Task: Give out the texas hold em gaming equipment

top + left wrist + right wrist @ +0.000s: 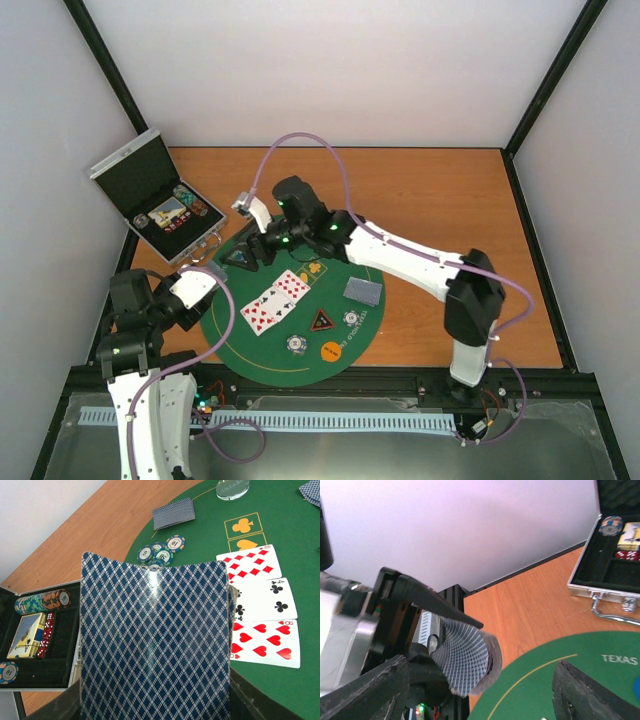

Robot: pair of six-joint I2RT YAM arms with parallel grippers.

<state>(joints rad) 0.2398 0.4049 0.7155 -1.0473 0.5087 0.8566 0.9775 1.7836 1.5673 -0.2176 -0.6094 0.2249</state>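
orange-brown wood is seen across the table [440, 200], and a round green felt mat [230, 345] is laid on it near the arm bases. an open silver case with black lining [130, 180] is set just beyond the mat's far-left edge; a row of striped chips [42, 602], a boxed deck [27, 636] and red dice [47, 630] are kept inside it.

the far-left part of the mat is overhung by the right arm, so what lies beneath is hidden from above. the right gripper [258, 250] is held there with its jaws spread wide and nothing between them. the left gripper [205, 280] is clamped on a bowed packet of blue diamond-backed cards [155, 640] at the mat's left rim. most of the left wrist view is blocked by this packet, and the left ends of three face-up cards [265, 600] are covered by it.

a face-down pair [174, 513] and a cluster of blue-edged poker chips [160, 552] are seen beyond it. a second face-down pile [362, 290] lies on the mat's right side. a black triangle marker [321, 321], two white-patterned chips [296, 343] and an orange disc [332, 350] are placed near the front edge.
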